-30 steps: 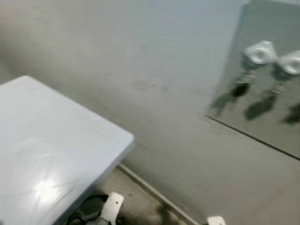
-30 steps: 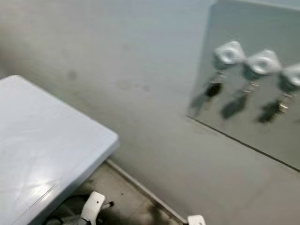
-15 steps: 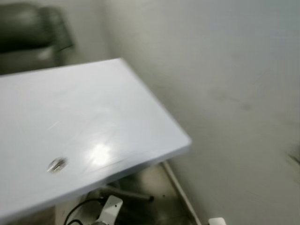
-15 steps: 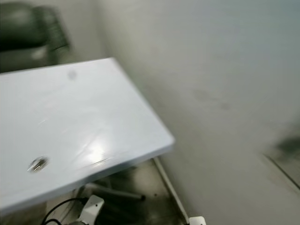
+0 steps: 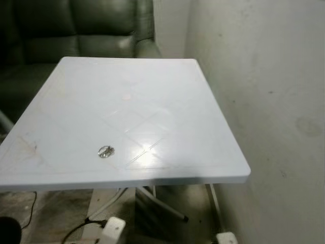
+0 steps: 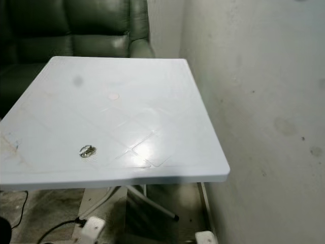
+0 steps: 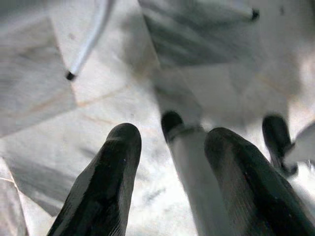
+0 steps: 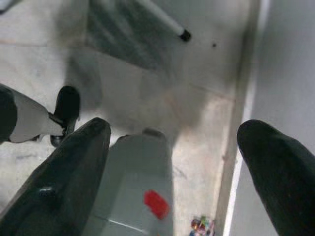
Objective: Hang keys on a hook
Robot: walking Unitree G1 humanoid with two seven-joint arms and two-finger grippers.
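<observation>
A small metal bunch of keys [image 5: 105, 151] lies on the white folding table [image 5: 167, 91], near its front edge and left of a bright glare patch; the keys [image 6: 87, 151] look the same in the right eye view. Both arms hang low beside my body. My left gripper [image 7: 170, 162] points at the tiled floor with its two black fingers [image 7: 106, 182] apart and nothing between them. My right gripper [image 8: 172, 152] also faces the floor, fingers [image 8: 64, 172] spread wide and empty. No hook is in sight.
A dark green leather sofa [image 5: 76, 30] stands behind the table. A pale scuffed wall [image 5: 274, 76] runs along the right side. Table legs [image 5: 162, 203] and a black cable [image 5: 76, 229] lie on the floor under the table.
The camera has swung left, away from the wall panel with hooks and hanging keys seen a second ago. The table and the keys on it now lie before me.
</observation>
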